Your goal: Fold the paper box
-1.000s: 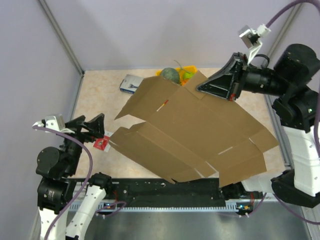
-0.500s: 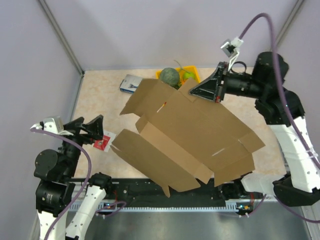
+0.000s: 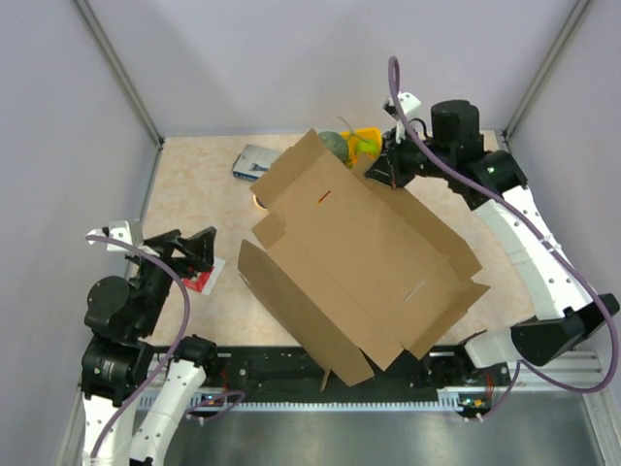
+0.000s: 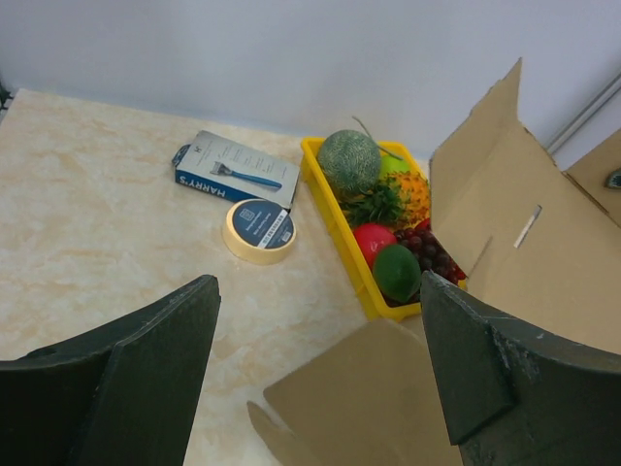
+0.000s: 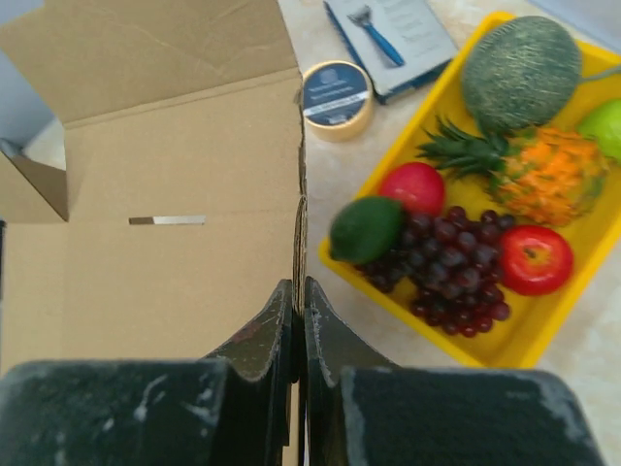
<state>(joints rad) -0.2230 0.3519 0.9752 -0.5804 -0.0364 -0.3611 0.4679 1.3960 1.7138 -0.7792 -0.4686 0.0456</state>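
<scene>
The paper box [image 3: 364, 257] is a plain brown cardboard sheet with flaps and slots, held tilted above the table's middle. My right gripper [image 3: 380, 173] is shut on its far edge near the fruit tray; the right wrist view shows the jaws [image 5: 299, 291] clamped on the box's edge [image 5: 175, 252]. My left gripper [image 3: 199, 252] is open and empty at the left, apart from the box. In the left wrist view the box [image 4: 524, 243] rises at the right, with a flap low between the left gripper's [image 4: 315, 320] fingers.
A yellow fruit tray [image 3: 369, 136] with a melon [image 3: 333, 144] stands at the back, partly behind the box. A blue-grey packet [image 3: 250, 160] and a tape roll [image 4: 259, 230] lie left of it. A red card [image 3: 201, 281] lies by the left gripper.
My right gripper has swung the box's far edge left and down, laying the sheet flatter. The left arm has shifted slightly right, still open.
</scene>
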